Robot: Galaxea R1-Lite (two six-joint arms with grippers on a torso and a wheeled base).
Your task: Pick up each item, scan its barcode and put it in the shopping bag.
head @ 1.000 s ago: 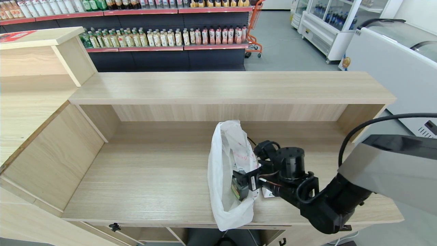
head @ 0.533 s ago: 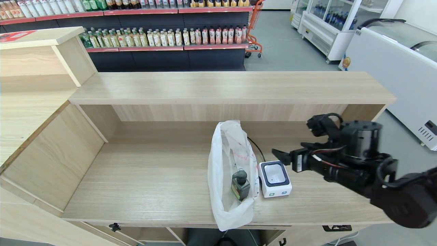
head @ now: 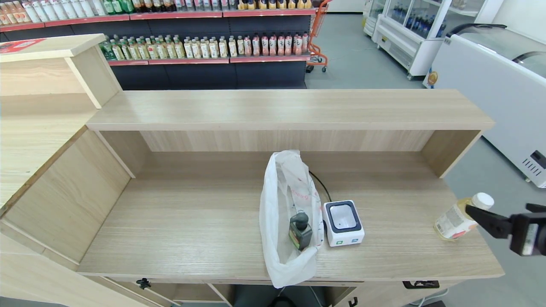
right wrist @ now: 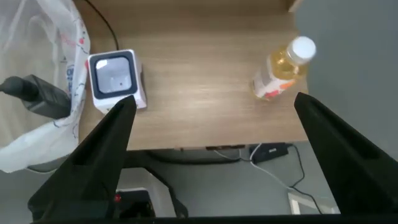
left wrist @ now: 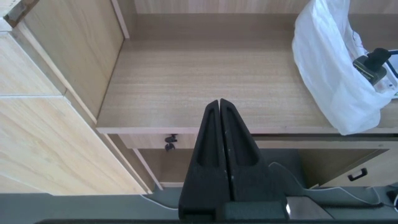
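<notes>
Bag (head: pixel 290 221) sits mid-counter (head: pixel 192 221), mouth open, dark bottle (head: pixel 300 232) upright inside. Scanner (head: pixel 343 217) is just beside it on the right, window up, cable (head: pixel 320 183) running back. I see the yellow bottle (head: pixel 458 217) at the counter's right end, well apart from the scanner. My right gripper (right wrist: pixel 214 106) hangs off that end near the yellow bottle, jaws spread wide, holding nothing. My left gripper (left wrist: pixel 219 109) is out past the counter's near edge, fingers pressed together, empty.

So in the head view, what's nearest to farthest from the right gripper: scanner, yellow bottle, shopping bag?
1. yellow bottle, beside the right gripper at the counter's right end.
2. scanner, mid-counter.
3. shopping bag, left of the scanner.
</notes>
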